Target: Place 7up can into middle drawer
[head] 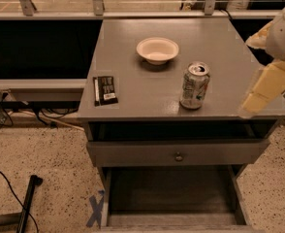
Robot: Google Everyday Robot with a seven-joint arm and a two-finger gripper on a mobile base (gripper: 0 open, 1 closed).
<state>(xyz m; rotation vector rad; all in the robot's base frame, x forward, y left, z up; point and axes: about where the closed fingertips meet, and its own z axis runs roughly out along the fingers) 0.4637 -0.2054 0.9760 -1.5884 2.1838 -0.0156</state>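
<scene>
The 7up can (195, 85) stands upright on the grey cabinet top (147, 89), right of centre, with its silver pull-tab top showing. The middle drawer (171, 191) is pulled open at the bottom of the view, and its dark floor is bare. My gripper (264, 89) is cream-coloured and hangs at the right edge of the cabinet top. It is to the right of the can, apart from it, and holds nothing that I can see.
A cream bowl (157, 50) sits behind the can near the back. A dark snack packet (105, 89) lies at the left edge of the top. A grey drawer front with a round knob (179, 156) sits above the open drawer. Cables and a black pole (27, 200) lie on the floor at left.
</scene>
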